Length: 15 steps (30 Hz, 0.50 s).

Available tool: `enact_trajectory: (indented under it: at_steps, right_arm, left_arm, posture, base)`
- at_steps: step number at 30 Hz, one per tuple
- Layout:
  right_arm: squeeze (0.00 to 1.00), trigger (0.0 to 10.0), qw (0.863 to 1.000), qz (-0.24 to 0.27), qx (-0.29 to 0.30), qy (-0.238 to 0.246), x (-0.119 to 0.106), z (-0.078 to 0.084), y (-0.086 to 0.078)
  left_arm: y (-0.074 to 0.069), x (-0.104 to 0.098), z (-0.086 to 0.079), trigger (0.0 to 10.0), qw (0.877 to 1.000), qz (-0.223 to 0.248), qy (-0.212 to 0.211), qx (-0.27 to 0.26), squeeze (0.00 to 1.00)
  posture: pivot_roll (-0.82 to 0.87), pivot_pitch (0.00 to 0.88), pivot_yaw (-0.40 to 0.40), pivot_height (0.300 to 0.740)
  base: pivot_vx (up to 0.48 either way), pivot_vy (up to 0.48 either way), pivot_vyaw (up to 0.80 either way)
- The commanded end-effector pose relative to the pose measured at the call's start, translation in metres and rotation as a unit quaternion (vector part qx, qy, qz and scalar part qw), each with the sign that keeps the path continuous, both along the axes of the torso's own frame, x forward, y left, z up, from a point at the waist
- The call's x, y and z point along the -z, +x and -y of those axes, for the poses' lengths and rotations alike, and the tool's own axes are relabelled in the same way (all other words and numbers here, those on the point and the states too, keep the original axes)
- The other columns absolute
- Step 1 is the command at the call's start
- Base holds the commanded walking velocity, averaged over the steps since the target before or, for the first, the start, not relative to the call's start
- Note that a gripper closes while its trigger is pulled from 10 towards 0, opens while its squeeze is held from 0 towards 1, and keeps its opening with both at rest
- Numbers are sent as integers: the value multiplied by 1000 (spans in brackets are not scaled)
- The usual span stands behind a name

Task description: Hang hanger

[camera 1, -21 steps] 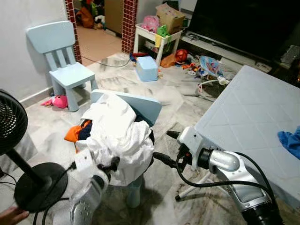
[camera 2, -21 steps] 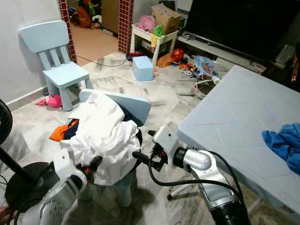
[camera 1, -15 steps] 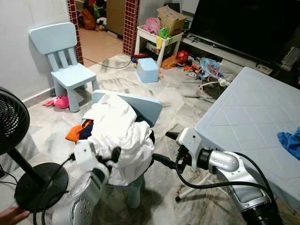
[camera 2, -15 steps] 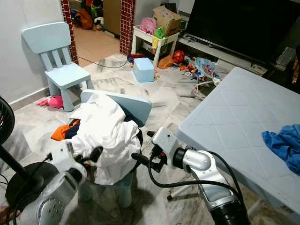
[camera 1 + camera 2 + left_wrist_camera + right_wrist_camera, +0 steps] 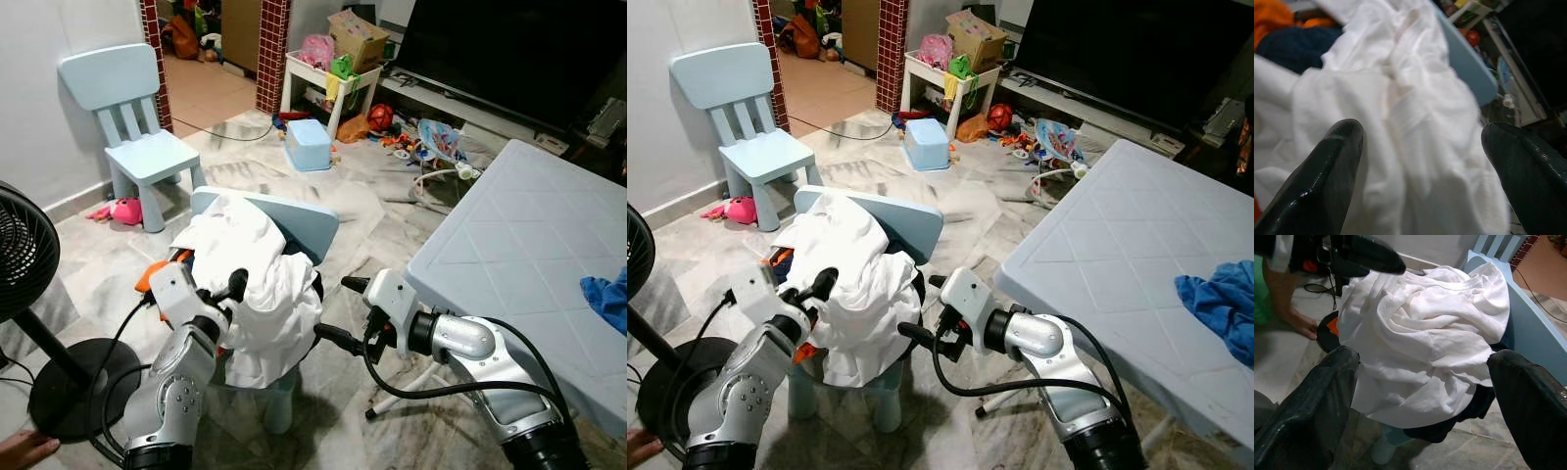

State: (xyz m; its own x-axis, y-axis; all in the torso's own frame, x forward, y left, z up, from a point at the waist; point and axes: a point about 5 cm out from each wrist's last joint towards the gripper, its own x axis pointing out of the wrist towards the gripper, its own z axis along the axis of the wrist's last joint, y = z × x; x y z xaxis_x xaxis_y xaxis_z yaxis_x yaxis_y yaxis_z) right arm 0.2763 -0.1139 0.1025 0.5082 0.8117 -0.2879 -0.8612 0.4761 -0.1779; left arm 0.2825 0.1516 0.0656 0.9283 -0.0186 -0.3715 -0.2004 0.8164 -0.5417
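I read the left gripper [image 5: 231,290] as spread wide, in the lower left of the head view, its fingers [image 5: 1327,171] splayed on either side of the white shirt [image 5: 257,284] with nothing between them but cloth ahead. Against 0.7 s ago it has risen from low beside the pile to the pile's left flank, one black finger now touching the white fabric.

The right gripper [image 5: 345,311] is also spread wide, lower centre of the head view, just beside the right edge of the same shirt, holding nothing. It has shifted slightly left since the earlier frame.

The shirt lies heaped on a small light-blue chair [image 5: 294,217], over dark and orange clothes [image 5: 157,274]. I cannot make out a hanger in any view, so I cannot say where the task's thing is.

Outward from there: a black fan [image 5: 29,323] at the left edge, a person's hand [image 5: 22,448] on the floor at the lower left corner, a second blue chair [image 5: 132,127] at upper left, and a pale table [image 5: 529,264] on the right with a blue cloth [image 5: 609,294] at its right edge.
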Motion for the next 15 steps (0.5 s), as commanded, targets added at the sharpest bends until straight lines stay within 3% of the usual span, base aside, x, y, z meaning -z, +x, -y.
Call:
enact_trajectory:
  at_steps: [1,5,15]
  right_arm:
    - [0,10000,1000,10,2,-8,-2,3,0]
    - [0,10000,1000,13,1,-9,-3,3,1]
    - [0,10000,1000,13,-2,-11,-1,1,0]
  left_arm:
    - [5,0,16,10000,1000,-1,-24,2,0]
    - [7,7,15,10000,1000,-15,-22,2,0]
    - [18,-2,21,10000,999,2,-33,16,0]
  posture:
    - [-74,0,-155,740]
    - [-77,0,-161,740]
    - [-75,0,-162,740]
  base:
    - [0,0,0]
    - [0,0,0]
    - [0,0,0]
